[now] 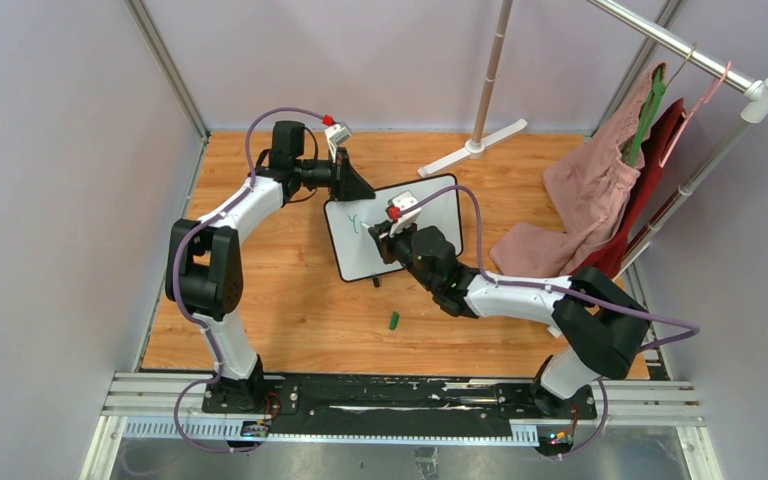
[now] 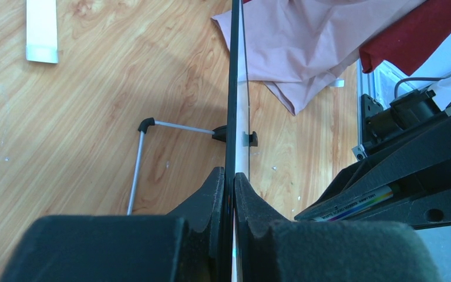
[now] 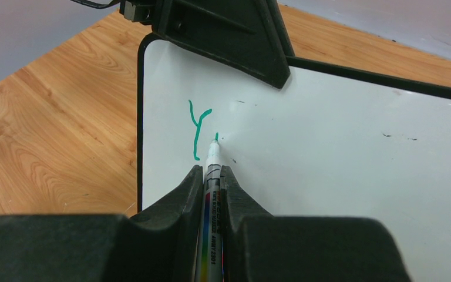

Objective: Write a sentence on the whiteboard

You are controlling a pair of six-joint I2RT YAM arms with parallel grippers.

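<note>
Top external: whiteboard (image 1: 352,255) runs lengthwise left-right (right end slightly farther).

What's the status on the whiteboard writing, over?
Left gripper shut on whiteboard edge. Right gripper shut on marker, tip at board. A green Y written, next letter just begun. Small green object off the board.

Bright, even light falls from overhead. The top view is sharp, with soft shadows on the wooden table (image 1: 290,300), and the cage posts (image 1: 165,65) lean outward toward its edges. In the right wrist view the whiteboard (image 3: 340,153) carries a faint pale sheen. The near black bulk of the left gripper (image 2: 229,174) and right gripper (image 3: 211,168) is out of focus, and the marker (image 3: 210,235) print is only partly legible.
</note>
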